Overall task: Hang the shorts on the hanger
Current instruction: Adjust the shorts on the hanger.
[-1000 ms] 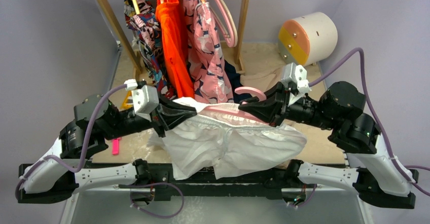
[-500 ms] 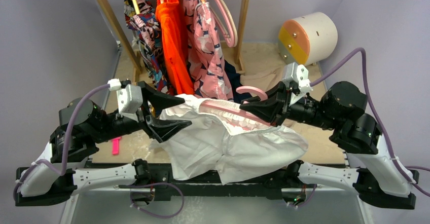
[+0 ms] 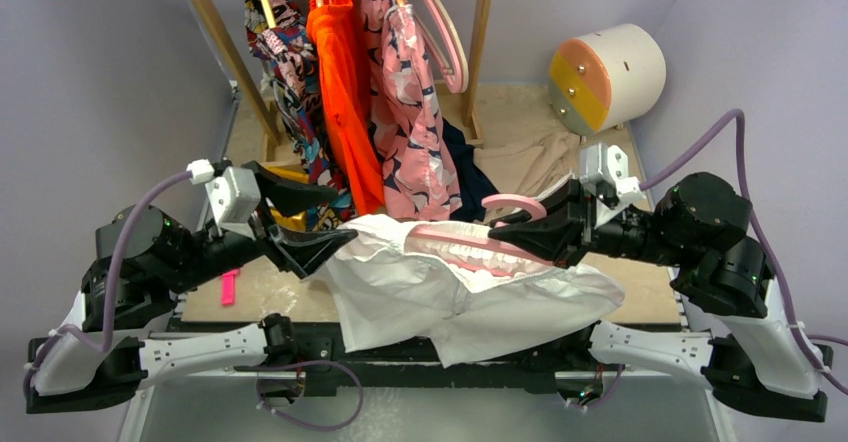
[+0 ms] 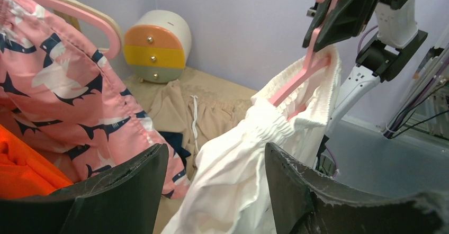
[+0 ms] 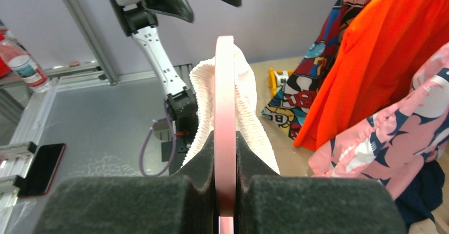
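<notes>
Now the left pincer (image 3: 338, 214) gapes wide and empty just beside the white shorts (image 3: 420, 292), whose waistband hangs on the pink hanger (image 5: 225, 112), clamped in the right pincer (image 3: 500, 227) above the desk (image 3: 255, 290).

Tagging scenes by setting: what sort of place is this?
Probably a lab robot cell staged as a closet corner: a wooden rack with hung garments, plain lilac walls and a small round drawer unit.
</notes>
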Tool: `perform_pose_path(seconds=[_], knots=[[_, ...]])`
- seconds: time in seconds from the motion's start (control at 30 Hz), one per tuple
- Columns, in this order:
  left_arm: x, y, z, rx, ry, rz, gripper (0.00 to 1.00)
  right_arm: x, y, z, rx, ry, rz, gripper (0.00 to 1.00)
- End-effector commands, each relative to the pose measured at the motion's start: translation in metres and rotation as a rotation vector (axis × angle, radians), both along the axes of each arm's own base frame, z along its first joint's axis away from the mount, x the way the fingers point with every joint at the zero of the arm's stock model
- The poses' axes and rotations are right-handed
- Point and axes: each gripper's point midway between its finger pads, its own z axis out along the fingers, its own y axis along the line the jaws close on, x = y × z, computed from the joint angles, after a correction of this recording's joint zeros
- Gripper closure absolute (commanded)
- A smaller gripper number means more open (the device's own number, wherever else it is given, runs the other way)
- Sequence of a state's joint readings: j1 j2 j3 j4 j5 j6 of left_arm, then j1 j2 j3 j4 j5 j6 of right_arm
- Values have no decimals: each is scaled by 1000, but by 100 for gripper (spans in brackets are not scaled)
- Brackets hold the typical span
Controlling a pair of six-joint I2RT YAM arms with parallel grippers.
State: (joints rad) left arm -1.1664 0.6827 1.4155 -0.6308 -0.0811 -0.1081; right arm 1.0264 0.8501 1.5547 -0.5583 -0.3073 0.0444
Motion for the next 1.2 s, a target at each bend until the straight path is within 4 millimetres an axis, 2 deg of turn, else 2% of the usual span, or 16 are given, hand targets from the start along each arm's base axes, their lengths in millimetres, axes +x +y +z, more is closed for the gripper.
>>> perform_pose_path(seconds=[0.0, 0.17, 0.27, 0.4, 0.57, 0.67, 0.73, 0.83, 0.97, 1.17], knots=[[0, -18, -6, 34, -5, -42, 37, -19, -6, 38, 114, -53, 77, 100], [2, -32, -12, 63, 6, -63, 51, -29, -10, 54, 163, -76, 113, 100], [1, -31, -4, 42, 0, -66, 53, -29, -15, 62, 181, -86, 98, 100], [0, -14, 23, -42, -32, -29, 45, -21, -18, 61, 172, -85, 52, 100], [0, 12, 55, -152, -76, 24, 38, 17, -7, 38, 79, -65, -103, 100], [-2, 8, 66, -168, -90, 6, 35, 21, 7, 28, 36, -71, -74, 100], [-5, -6, 69, -142, -92, -41, 34, 17, 18, 28, 23, -75, -23, 100], [-14, -31, 62, -78, -83, -145, 33, 10, 24, 28, 21, -84, 37, 100], [-27, -63, 36, 45, -61, -288, 31, 3, 26, 24, 18, -77, 81, 100], [-29, -91, -2, 189, -34, -382, 29, -2, 26, 17, 12, -61, 101, 100]])
